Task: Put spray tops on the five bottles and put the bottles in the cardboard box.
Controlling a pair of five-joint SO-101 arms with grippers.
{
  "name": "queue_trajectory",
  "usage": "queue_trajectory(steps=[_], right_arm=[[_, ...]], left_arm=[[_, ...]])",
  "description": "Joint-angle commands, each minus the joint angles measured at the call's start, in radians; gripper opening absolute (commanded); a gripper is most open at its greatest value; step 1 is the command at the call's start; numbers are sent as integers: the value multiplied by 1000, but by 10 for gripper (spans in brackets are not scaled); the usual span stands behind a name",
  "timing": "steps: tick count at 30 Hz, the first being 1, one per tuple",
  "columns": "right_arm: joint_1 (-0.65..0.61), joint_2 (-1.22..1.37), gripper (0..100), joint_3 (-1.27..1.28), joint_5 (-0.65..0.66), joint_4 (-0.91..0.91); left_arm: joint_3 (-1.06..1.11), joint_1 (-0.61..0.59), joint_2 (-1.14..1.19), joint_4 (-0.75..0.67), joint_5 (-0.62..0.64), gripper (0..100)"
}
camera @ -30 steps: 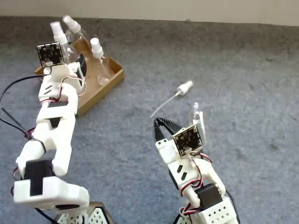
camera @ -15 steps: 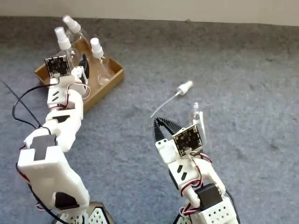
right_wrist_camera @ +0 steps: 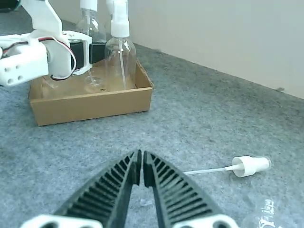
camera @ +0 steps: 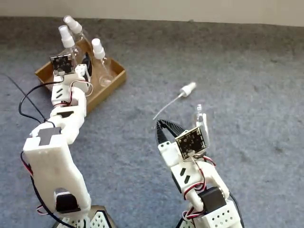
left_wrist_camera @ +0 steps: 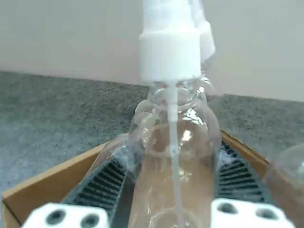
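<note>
The loose spray top [right_wrist_camera: 249, 165] lies on the tabletop [camera: 247, 61], well apart from the cardboard box [camera: 114, 78]. The right pincer [right_wrist_camera: 141, 156] is by far the nearer of the two to it. That pincer is closed on nothing, its jaws all but together, low over the tabletop.

The spray top lies ahead of the right pincer and off to its right. Its long axis runs slantwise, with the white head farther off and the thin tube [right_wrist_camera: 206, 170] trailing back, so the free end comes near the pincer's tip. A reach for the head would, I judge, need a swing to the right and an opening of the jaws first.

The bare bottle [camera: 200, 114] sits just beside the same arm, on its right.

The left pincer [left_wrist_camera: 174, 154] is over at the box. Its jaws lie against both sides of a capped bottle [left_wrist_camera: 173, 123], which it appears to hold upright. The foot of that bottle is hidden. Another capped bottle [camera: 103, 71] stands in the box nearby.
</note>
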Motion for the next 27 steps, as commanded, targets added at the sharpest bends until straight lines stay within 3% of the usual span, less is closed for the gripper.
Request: queue_trajectory(steps=[1,27], right_arm=[[-5,-5,5,99,5,5],[-5,-5,5,99,5,7]], left_arm=[[-87,4,21,-31,-124,102],[-81,5,42,-25,-127,103]])
